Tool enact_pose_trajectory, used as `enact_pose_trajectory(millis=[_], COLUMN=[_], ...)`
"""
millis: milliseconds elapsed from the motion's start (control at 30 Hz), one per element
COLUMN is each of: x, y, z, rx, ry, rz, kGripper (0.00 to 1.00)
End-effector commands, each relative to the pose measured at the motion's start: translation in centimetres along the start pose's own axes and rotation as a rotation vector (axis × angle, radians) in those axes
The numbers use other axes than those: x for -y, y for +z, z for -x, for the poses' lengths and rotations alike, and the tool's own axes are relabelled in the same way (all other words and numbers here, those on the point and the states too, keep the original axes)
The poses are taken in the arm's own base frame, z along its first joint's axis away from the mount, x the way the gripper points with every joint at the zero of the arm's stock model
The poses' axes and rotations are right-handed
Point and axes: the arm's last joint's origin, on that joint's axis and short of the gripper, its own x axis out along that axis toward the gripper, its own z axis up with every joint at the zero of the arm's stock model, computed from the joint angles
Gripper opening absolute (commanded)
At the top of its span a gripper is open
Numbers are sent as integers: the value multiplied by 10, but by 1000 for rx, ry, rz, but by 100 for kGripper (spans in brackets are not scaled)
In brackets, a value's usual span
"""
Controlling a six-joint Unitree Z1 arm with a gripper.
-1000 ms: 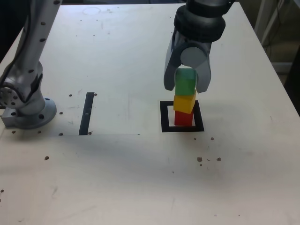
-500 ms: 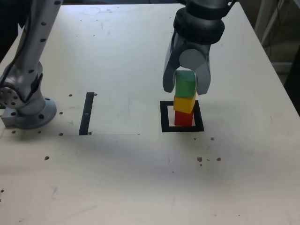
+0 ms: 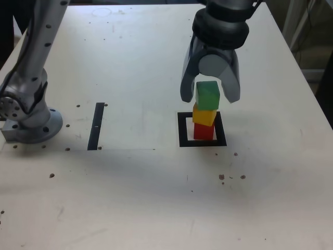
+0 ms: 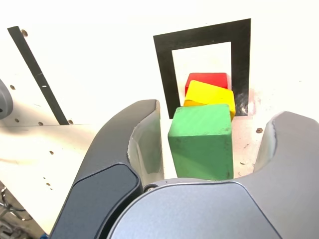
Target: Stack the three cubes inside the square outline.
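Note:
A stack of three cubes stands inside the black square outline. The red cube is at the bottom, the yellow cube sits on it slightly turned, and the green cube is on top. My gripper hangs around the green cube with its jaws open. A gap shows on each side between the fingers and the green cube, wider on one side.
A narrow straight black strip lies on the pale table at the exterior view's left of the outline. The arm's round grey base stands at the far left edge of that view.
The jaws have spread apart from the green cube, which they were gripping a second ago. The green cube stays on the yellow one.

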Motion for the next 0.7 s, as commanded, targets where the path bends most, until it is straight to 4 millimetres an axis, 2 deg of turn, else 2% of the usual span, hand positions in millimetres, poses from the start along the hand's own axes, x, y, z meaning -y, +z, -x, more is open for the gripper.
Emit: enact_pose_trajectory(millis=[0,233,367,533,667], x=[-1,-1,-1,1,1], y=[-5,-21,-41,-74,-118], z=[4,19,26,34,42], rx=[1,33,36,45,71], ry=[1,5,-3,-4,15], rz=[1,3,3,-7,-14], kGripper=[99,99,99,99,99])
